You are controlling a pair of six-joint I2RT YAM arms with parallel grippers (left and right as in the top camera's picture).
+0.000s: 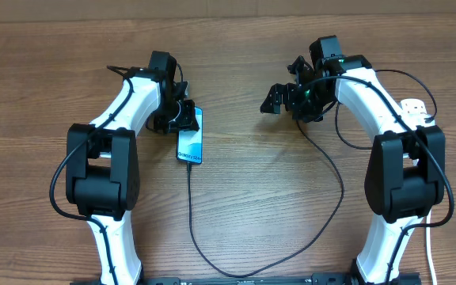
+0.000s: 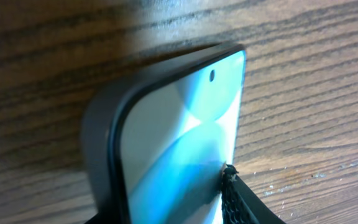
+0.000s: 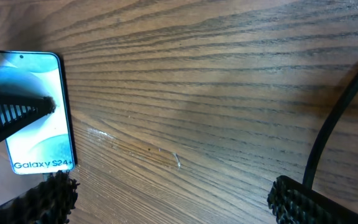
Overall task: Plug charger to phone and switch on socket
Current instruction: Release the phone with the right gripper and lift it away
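On a brown wood-grain worktop (image 1: 244, 47), a long thin black charger cable (image 1: 192, 214) loops to the near end of a slim smartphone with a glowing light-blue screen (image 1: 190, 142). A white power strip (image 1: 412, 109) lies at the right edge. The left claw (image 1: 184, 119) sits at the phone's far end, and whether it grips cannot be told. The right claw (image 1: 279, 99) gapes wide and empty, well apart.

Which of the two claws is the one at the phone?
The left gripper: it sits at the far end of the phone. The right gripper hangs open over the bare table, away from it.
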